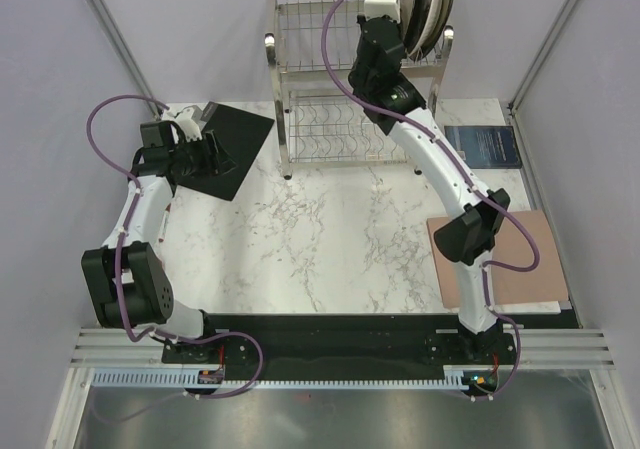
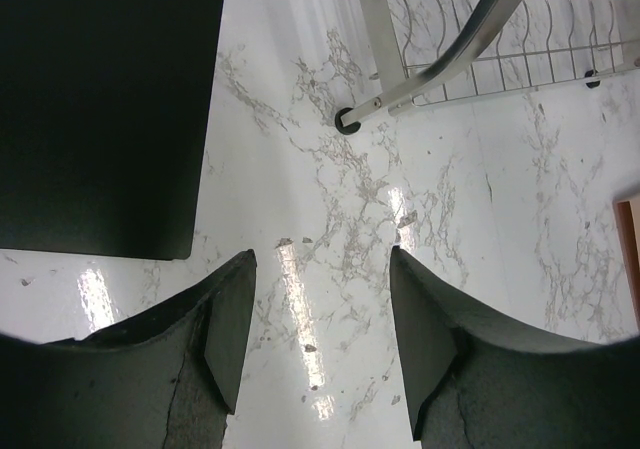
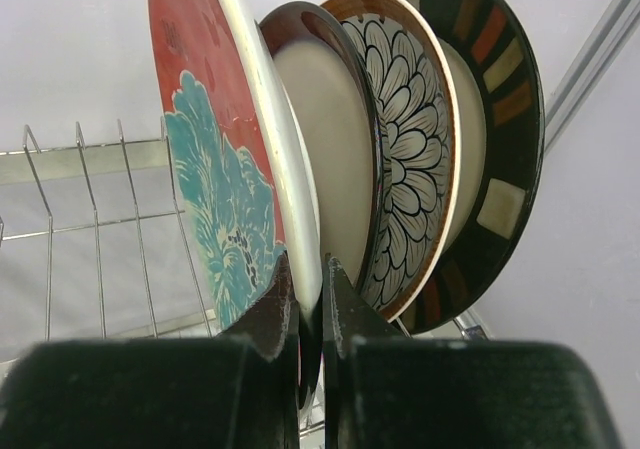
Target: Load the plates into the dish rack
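Four plates stand on edge in the dish rack's [image 1: 310, 79] top tier at its right end [image 1: 430, 9]. From left to right in the right wrist view they are a red plate with teal flowers [image 3: 215, 169], a dark-red-rimmed one [image 3: 335, 149], a brown one with white petals [image 3: 410, 159] and a black-checked one [image 3: 500, 119]. My right gripper [image 3: 308, 274] is shut on the lower rim of the red plate. My left gripper [image 2: 322, 269] hangs open over bare marble beside the black mat [image 2: 100, 99], with nothing between its fingers.
The rack's lower tier and a chrome leg with its foot [image 2: 348, 121] stand just beyond my left gripper. A dark blue pad [image 1: 483, 147] lies right of the rack. A brown board [image 1: 510, 259] lies at the table's right edge, partly under my right arm.
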Controlling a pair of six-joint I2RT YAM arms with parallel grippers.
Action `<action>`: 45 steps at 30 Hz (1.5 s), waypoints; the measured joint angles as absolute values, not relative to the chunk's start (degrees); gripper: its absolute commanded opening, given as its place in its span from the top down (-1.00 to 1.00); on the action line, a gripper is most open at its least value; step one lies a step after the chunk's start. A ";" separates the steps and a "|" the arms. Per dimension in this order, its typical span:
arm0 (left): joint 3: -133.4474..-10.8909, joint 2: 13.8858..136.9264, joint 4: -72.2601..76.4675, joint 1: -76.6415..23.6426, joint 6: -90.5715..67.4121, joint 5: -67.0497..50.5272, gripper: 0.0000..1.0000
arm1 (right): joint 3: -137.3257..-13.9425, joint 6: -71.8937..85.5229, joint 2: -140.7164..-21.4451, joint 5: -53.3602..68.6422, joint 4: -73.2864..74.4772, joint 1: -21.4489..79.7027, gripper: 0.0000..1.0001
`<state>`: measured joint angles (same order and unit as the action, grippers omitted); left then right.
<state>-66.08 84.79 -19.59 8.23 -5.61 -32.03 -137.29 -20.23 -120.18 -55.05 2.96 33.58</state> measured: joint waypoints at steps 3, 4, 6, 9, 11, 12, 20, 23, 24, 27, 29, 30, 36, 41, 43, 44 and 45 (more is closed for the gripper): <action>-66.02 84.84 -19.57 8.23 -5.78 -32.05 -0.26 | -137.84 -18.94 -121.01 -55.18 2.74 33.06 1.00; -66.02 84.86 -19.57 8.23 -5.82 -32.05 -0.26 | -137.95 -18.41 -121.32 -55.13 2.61 32.86 1.00; -66.02 84.93 -19.55 8.23 -6.00 -32.08 -0.26 | -138.26 -17.65 -121.91 -55.13 2.33 32.47 1.00; -66.00 85.21 -19.57 8.23 -6.24 -32.10 -0.26 | -138.80 -16.60 -122.69 -54.94 2.26 31.94 0.84; -66.00 85.38 -19.57 8.23 -6.35 -32.12 -0.27 | -139.35 -16.05 -123.42 -54.72 2.24 31.59 0.62; -65.98 85.47 -19.57 8.23 -6.42 -32.12 -0.27 | -139.70 -15.79 -123.81 -54.50 2.22 31.40 0.54; -65.91 85.73 -19.59 8.23 -6.59 -32.23 -0.27 | -139.70 -18.41 -124.40 -51.64 -5.93 29.98 0.14; -65.91 85.73 -19.55 8.23 -6.61 -32.64 -0.27 | -136.53 -19.53 -122.69 -50.13 -9.43 30.00 0.09; -65.91 85.73 -19.57 8.23 -6.63 -32.73 -0.27 | -135.06 -20.10 -121.86 -49.58 -10.57 30.09 0.07; -65.91 85.73 -19.57 8.23 -6.63 -33.08 -0.32 | -130.98 -23.07 -119.35 -49.01 -13.69 30.89 0.00; -65.91 85.73 -19.57 8.23 -6.63 -33.10 -0.36 | -129.10 -25.61 -117.69 -49.25 -15.73 31.62 0.01; -65.93 85.73 -19.57 8.23 -6.61 -33.08 -0.37 | -128.05 -26.98 -116.53 -49.30 -16.75 32.03 0.00; -67.33 85.71 -19.66 8.14 -5.91 -32.67 -0.44 | -125.05 -33.04 -108.62 -49.41 -21.26 34.09 -0.27; -71.42 85.32 -20.10 7.79 -4.29 -30.57 -1.00 | -121.78 -36.88 -100.38 -48.71 -22.41 34.74 -0.96; -72.60 84.60 -20.60 7.55 -3.79 -29.89 -1.00 | -117.05 -38.52 -95.48 -47.83 -22.13 35.00 -0.96; -73.01 84.05 -20.95 7.38 -3.44 -29.52 -1.00 | -113.65 -39.03 -92.71 -47.59 -21.78 35.16 -0.96; -73.32 83.42 -21.19 7.25 -3.25 -29.28 -1.00 | -109.78 -39.29 -89.56 -47.11 -21.19 35.53 -0.96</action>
